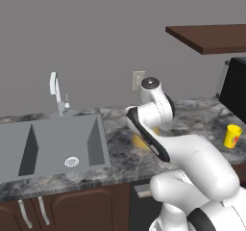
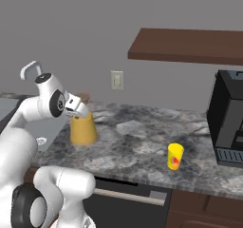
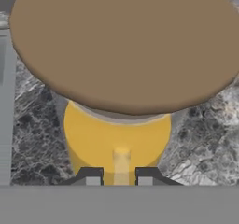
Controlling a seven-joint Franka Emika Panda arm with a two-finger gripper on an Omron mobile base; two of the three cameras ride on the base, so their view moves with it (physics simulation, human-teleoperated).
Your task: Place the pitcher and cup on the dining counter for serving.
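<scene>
The orange-yellow pitcher (image 2: 83, 129) stands on the marbled worktop (image 2: 137, 144) just right of the sink. In the hand view its flat brown lid (image 3: 126, 45) looms over the yellow body (image 3: 98, 139). My gripper (image 2: 77, 109) is at the pitcher's top, and its fingertips (image 3: 93, 177) stand clear on both sides of a narrow yellow part, so the gripper (image 3: 119, 178) is open and not yet holding the pitcher. From the left base view only a sliver of the pitcher (image 1: 140, 141) shows behind my arm. The small yellow cup (image 2: 174, 156) (image 1: 233, 136) stands upright, well to the right. The dining counter is out of view.
A grey sink (image 1: 53, 143) with a faucet (image 1: 56, 93) lies left of the pitcher. A black appliance (image 2: 228, 122) stands at the worktop's right end under a brown shelf (image 2: 190, 46). A wall outlet (image 2: 116, 80) is behind the pitcher.
</scene>
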